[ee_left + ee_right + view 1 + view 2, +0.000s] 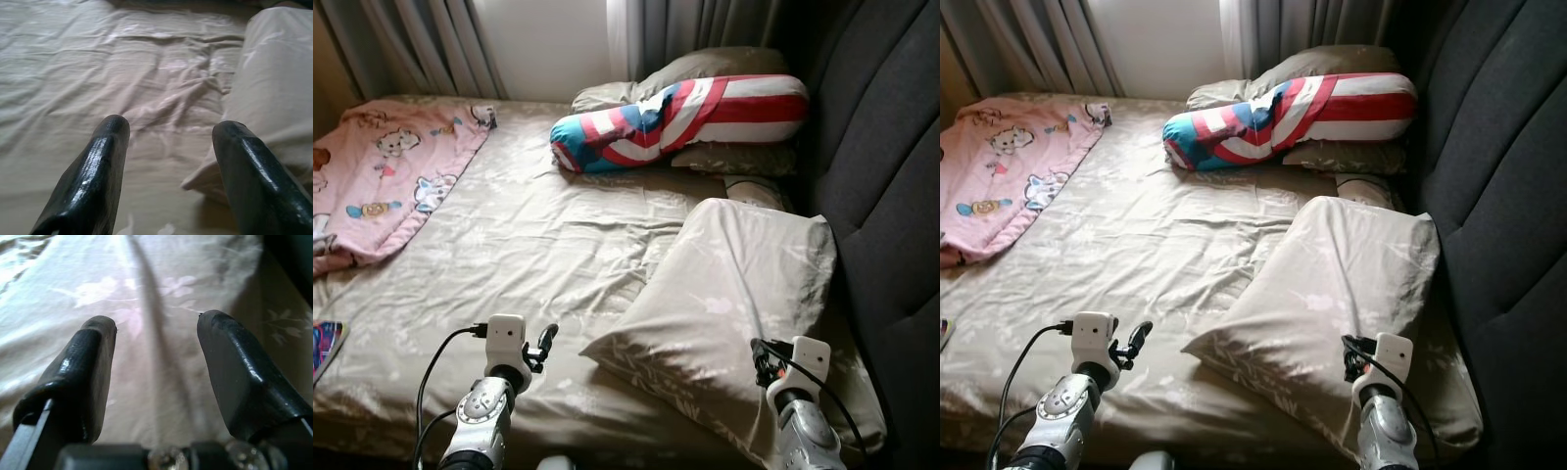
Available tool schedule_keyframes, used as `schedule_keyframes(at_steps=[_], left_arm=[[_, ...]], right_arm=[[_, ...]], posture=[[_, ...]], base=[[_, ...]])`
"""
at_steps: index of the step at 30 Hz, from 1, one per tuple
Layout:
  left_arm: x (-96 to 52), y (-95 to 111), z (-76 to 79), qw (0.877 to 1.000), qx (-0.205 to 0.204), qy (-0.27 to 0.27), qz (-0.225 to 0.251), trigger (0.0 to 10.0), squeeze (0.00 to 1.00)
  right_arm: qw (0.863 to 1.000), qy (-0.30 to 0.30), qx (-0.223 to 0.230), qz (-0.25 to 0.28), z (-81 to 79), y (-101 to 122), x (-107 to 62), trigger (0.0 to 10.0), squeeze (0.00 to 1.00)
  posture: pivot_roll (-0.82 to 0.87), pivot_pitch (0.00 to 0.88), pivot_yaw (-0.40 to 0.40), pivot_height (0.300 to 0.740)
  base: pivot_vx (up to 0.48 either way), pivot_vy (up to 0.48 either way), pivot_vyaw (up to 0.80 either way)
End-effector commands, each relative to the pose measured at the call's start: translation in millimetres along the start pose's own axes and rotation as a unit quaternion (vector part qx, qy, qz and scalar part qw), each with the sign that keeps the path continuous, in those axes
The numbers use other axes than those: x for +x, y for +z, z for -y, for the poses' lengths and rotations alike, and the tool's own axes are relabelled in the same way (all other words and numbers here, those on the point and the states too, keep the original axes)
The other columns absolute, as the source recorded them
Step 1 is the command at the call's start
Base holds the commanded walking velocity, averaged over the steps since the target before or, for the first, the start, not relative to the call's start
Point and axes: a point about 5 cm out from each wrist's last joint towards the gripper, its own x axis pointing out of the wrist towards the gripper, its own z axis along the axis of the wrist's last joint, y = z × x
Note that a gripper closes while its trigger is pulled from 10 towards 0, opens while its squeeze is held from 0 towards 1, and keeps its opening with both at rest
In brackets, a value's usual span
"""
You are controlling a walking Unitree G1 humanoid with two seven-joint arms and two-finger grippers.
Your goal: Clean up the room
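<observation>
A beige floral pillow [734, 304] lies askew on the right side of the bed [529, 245], near the front edge. My right gripper [156, 340] hovers open just above that pillow [161, 293]. My left gripper [168, 129] is open too, low over the rumpled sheet [122, 73] to the left of the pillow's corner [274, 98]. At the head of the bed a red, white and blue bolster [680, 119] rests on two more beige pillows [705, 69]. A pink cartoon blanket [386, 166] is bunched on the far left.
A dark padded headboard [891, 166] runs along the right side. Grey curtains [431, 44] hang behind the bed. A striped item [323, 343] pokes in at the left edge. The middle of the sheet is wrinkled.
</observation>
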Motion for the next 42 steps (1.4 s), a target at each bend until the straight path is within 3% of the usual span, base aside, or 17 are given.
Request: schedule_keyframes(at_steps=[1,16,17,23,25,33,42], left_arm=[[1.3,2,0.0,1.000,0.004,-0.004,-0.002,10.0,0.00],[-2.7,1,-4.5,1.000,0.013,-0.005,0.001,10.0,0.00],[-5.3,0,-7.4,1.000,0.017,-0.004,0.000,10.0,0.00],[-14.2,-3,-16.2,1.000,0.030,-0.005,-0.005,10.0,0.00],[-16.2,-4,-19.8,0.999,0.036,-0.004,-0.009,10.0,0.00],[-13.5,1,-21.3,0.999,0.046,-0.012,-0.011,10.0,0.00],[-13.8,2,-20.3,0.999,0.048,-0.014,-0.011,10.0,0.00]], right_arm=[[1.000,-0.005,0.005,-0.003,2.0,0,-0.1,10.0,0.00],[1.000,-0.009,0.011,-0.020,1.6,1,3.5,10.0,0.00],[0.999,-0.019,0.015,-0.020,3.9,3,4.3,10.0,1.00],[0.997,-0.041,0.048,-0.034,7.8,5,7.2,10.0,1.00],[0.997,-0.052,0.036,-0.051,10.1,1,6.4,10.0,1.00],[0.996,-0.056,0.047,-0.059,12.8,-2,4.4,10.0,1.00],[0.993,-0.056,0.058,-0.085,16.4,-22,-6.9,10.0,1.00]], posture=[[0.02,0.031,-0.033,0.662],[0.05,0.066,-0.013,0.662],[0.05,0.079,-0.005,0.662],[0.07,0.109,0.025,0.662],[0.07,0.111,0.033,0.662],[0.07,0.115,0.045,0.662],[0.06,0.111,0.045,0.662]], base=[[0.277,0.000,0.00],[0.090,0.000,0.00],[0.000,0.000,0.00],[0.000,0.000,0.00],[0.000,0.000,0.00],[0.000,0.000,0.00],[0.000,0.000,0.00]])
